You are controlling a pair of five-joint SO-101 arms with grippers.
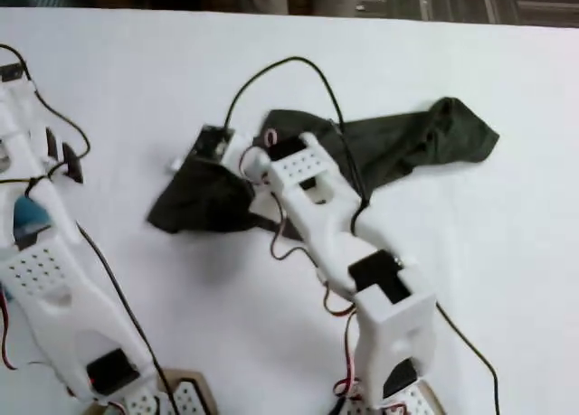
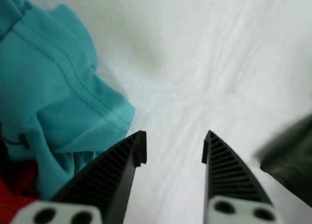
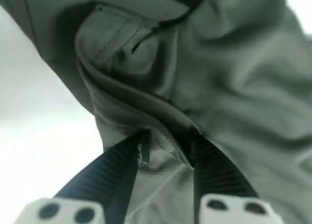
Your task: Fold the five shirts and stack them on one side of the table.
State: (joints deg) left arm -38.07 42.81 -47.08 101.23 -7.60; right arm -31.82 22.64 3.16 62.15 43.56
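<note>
A dark green shirt (image 1: 407, 144) lies crumpled across the middle of the white table (image 1: 507, 279). Its left part is bunched up at my right gripper (image 1: 213, 148). In the right wrist view that gripper (image 3: 168, 146) is open at a fold of the dark green shirt (image 3: 219, 63). My left gripper (image 2: 173, 146) stands open over bare table at the far left (image 1: 61, 155). A teal shirt (image 2: 53, 87) lies bunched beside one of its fingers, with red cloth (image 2: 12, 185) under it. An edge of the dark green shirt (image 2: 292, 160) lies off its other finger.
Black cables (image 1: 298, 67) loop over the table and across the dark shirt near the right arm. The table's far edge (image 1: 289, 15) runs along the back. Bare white table stretches to the right and in front of the dark shirt.
</note>
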